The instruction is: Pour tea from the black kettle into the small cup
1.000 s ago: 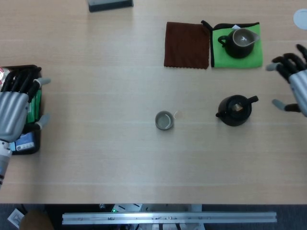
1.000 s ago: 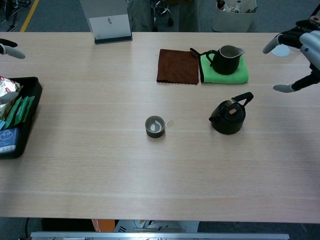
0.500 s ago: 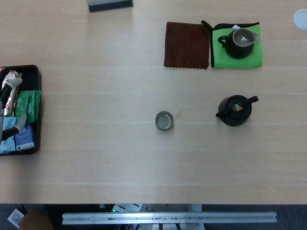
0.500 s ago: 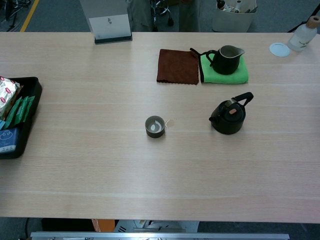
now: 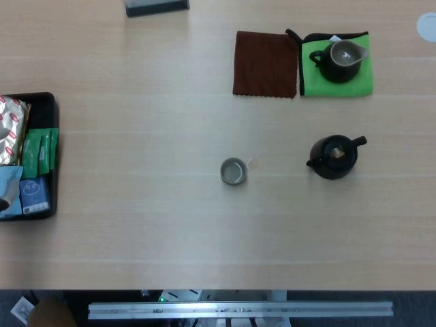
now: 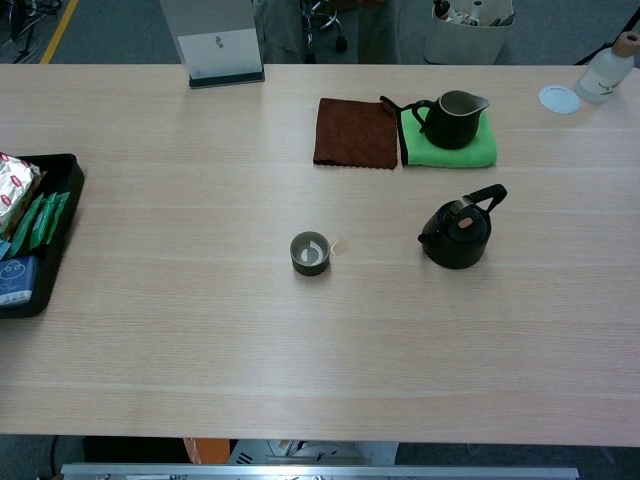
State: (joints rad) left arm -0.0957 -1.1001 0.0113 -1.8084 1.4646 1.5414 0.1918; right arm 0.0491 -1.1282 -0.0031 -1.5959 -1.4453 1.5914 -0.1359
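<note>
The black kettle (image 5: 333,157) (image 6: 457,235) stands upright on the table right of centre, handle raised and spout pointing left. The small grey cup (image 5: 233,171) (image 6: 310,252) sits near the table's middle, to the left of the kettle and well apart from it. A thin pale tag lies just right of the cup. Only my left hand's fingertips show, at the left edge of the head view.
A dark pitcher (image 6: 453,118) rests on a green cloth (image 6: 477,150) at the back, beside a brown cloth (image 6: 355,132). A black tray (image 6: 52,235) of packets sits at the left edge. A white coaster (image 6: 559,98) and bottle (image 6: 609,67) are far right; a sign stand (image 6: 220,48) is at the back.
The right hand has withdrawn out of the frames; the left one's fingertips are still over the tray in the head view. Kettle and cup have not moved.
</note>
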